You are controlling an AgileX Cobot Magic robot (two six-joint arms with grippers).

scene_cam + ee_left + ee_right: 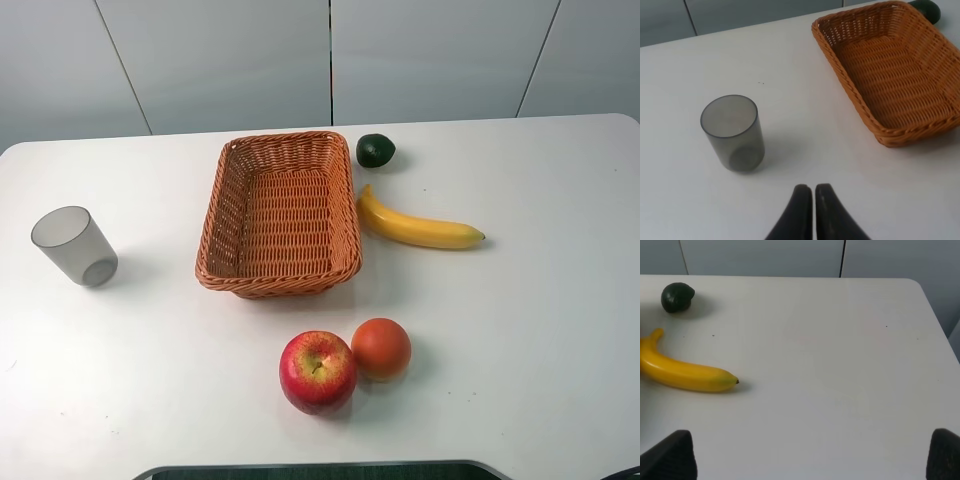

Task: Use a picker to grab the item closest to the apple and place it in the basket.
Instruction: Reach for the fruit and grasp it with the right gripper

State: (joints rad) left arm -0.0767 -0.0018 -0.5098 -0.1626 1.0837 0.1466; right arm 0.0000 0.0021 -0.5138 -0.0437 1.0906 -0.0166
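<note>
A red apple [317, 371] sits near the table's front edge in the exterior high view. An orange [381, 348] rests against its right side, touching or almost touching it. The wicker basket [290, 138] stands empty behind them; in the left wrist view its rim [839, 70] lies far ahead of my left gripper [814, 190], whose black fingers are pressed together over bare table. My right gripper [810, 435] is open wide above the white table, holding nothing. Neither gripper appears in the exterior high view. Apple and orange are outside both wrist views.
A yellow banana [415, 228] [685, 372] lies right of the basket, and a dark green round fruit [375, 150] [677, 297] sits behind it. A grey translucent cup [74, 246] [733, 132] stands upright at the left. The table's right edge [940, 325] is near.
</note>
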